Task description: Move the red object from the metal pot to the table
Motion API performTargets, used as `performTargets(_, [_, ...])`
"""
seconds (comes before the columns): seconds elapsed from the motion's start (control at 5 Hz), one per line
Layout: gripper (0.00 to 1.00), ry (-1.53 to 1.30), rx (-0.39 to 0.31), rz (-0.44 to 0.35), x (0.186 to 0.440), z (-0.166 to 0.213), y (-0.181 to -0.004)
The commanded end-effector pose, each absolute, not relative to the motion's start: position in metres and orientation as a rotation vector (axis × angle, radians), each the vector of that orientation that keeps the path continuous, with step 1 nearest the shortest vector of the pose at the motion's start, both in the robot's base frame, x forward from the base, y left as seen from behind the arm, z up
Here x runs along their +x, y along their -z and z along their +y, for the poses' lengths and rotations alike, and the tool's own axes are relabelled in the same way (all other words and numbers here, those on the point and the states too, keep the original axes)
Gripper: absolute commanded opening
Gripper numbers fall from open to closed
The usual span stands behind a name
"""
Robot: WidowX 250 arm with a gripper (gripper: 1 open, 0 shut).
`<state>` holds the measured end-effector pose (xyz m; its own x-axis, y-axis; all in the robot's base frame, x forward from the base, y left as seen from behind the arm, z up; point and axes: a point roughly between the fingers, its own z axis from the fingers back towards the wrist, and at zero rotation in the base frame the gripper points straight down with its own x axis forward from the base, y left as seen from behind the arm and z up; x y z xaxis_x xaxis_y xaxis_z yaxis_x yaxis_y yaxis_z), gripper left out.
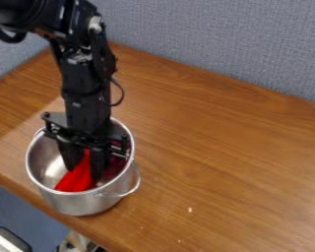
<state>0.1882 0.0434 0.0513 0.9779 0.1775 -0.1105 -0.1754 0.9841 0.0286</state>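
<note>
The red object (76, 178) leans inside the metal pot (48, 193) near the table's front left edge. My gripper (86, 163) reaches straight down into the pot, its black fingers shut on the red object's upper part. The lower end of the red block shows below the fingers against the pot's inner wall. The black arm rises from the pot toward the upper left.
The brown wood-grain table (226, 148) stretches to the right and back of the pot. A blue-grey wall (239, 39) stands behind the table. The table's front edge runs close under the pot.
</note>
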Motion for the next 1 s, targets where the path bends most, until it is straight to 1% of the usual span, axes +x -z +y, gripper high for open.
performTargets(0.0, [0.0,-0.166,0.029,0.062,0.1975,0.0431,-0.0638])
performTargets(0.8, [0.0,-0.163,0.033,0.071,0.1994,0.0389,-0.0685])
